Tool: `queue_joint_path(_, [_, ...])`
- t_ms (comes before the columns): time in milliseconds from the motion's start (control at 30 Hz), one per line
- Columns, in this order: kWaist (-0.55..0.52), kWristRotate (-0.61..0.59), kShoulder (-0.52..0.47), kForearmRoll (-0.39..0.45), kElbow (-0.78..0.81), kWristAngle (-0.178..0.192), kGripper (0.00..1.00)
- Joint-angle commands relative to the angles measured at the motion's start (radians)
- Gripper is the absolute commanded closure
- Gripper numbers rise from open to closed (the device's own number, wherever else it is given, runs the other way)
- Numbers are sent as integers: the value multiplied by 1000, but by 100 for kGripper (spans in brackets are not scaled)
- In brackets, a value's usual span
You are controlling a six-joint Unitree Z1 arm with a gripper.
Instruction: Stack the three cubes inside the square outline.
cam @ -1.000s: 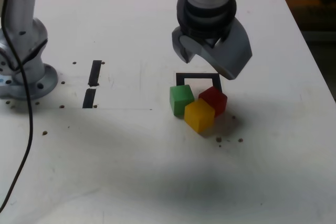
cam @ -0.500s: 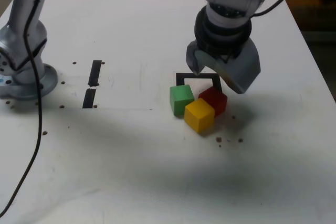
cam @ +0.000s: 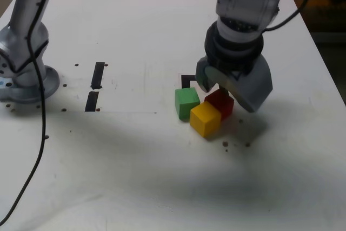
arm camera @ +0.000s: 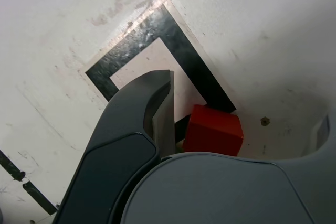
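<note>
Three cubes sit touching in a cluster on the white table. The green cube (cam: 187,103) is on the exterior view's left, the yellow cube (cam: 205,118) nearest the camera, and the red cube (cam: 221,103) behind it on the right. My gripper (cam: 227,94) is open and low over the red cube, one finger on each side. In the wrist view the red cube (arm camera: 212,129) lies beside a dark finger (arm camera: 152,108) without touching it, at a corner of the square outline (arm camera: 152,35). The gripper hides most of the square outline (cam: 186,80) in the exterior view.
The arm's grey base (cam: 24,79) stands at the exterior view's left, with a black cable (cam: 39,133) trailing toward the front. Two short black tape strips (cam: 97,74) (cam: 92,101) lie left of the cubes. The table's edge (cam: 324,63) runs close on the right.
The gripper has come down and toward the front right of the exterior view, from above the square outline to around the red cube. Its jaws stayed wide. The cubes have not moved.
</note>
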Motion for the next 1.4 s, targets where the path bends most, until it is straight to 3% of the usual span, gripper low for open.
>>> queue_joint_path(0, [-7, -5, 8, -5, 2, -5, 6])
queue_joint_path(333, [-28, -46, 17, -43, 48, -20, 12])
queue_joint_path(467, [-28, -72, 14, -48, 60, -25, 28])
queue_joint_path(667, [-31, -104, 10, -67, 53, -27, 72])
queue_joint_path(767, [-33, -108, 9, -76, 52, -36, 84])
queue_joint_path(1100, [-34, -136, -6, -41, 20, -59, 95])
queue_joint_path(1367, [-22, -191, -67, 136, -106, -20, 98])
